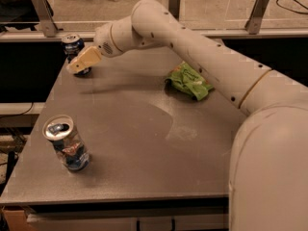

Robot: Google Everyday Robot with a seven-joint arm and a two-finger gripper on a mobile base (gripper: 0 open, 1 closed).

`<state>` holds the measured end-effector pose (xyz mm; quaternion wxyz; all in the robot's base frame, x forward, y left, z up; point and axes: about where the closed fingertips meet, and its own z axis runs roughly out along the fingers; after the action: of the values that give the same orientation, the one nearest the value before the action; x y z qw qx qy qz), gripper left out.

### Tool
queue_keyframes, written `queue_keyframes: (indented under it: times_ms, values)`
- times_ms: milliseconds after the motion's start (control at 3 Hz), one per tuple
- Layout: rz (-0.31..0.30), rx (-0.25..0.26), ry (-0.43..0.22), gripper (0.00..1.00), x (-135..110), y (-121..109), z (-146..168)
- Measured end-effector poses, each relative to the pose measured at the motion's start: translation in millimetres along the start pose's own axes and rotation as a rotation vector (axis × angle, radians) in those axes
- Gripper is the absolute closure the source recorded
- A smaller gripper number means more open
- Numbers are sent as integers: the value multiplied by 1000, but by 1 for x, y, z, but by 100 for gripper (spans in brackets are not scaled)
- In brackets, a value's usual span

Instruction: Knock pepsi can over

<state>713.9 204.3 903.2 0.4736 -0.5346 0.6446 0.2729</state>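
Observation:
The pepsi can (73, 45), dark blue with a silver rim, stands upright at the far left corner of the grey table (144, 129). My gripper (77, 65) reaches across from the right and sits right in front of the can, covering its lower half and seeming to touch it. My white arm (192, 47) stretches over the table's far side.
A dented can (66, 143) mottled silver, red and blue stands upright near the table's front left edge. A green snack bag (188, 82) lies right of centre, partly under my arm. Metal posts and a rail run behind the table.

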Motion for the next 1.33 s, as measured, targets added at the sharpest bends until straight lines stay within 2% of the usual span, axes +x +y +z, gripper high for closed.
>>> queue_keyframes:
  times_ms: [333, 667, 1000, 1333]
  values:
    - [42, -22, -38, 18, 1, -2, 26]
    - [77, -67, -75, 49, -7, 1, 46]
    - [90, -76, -87, 72, -7, 2, 44]
    - [51, -17, -42, 95, -6, -13, 10]
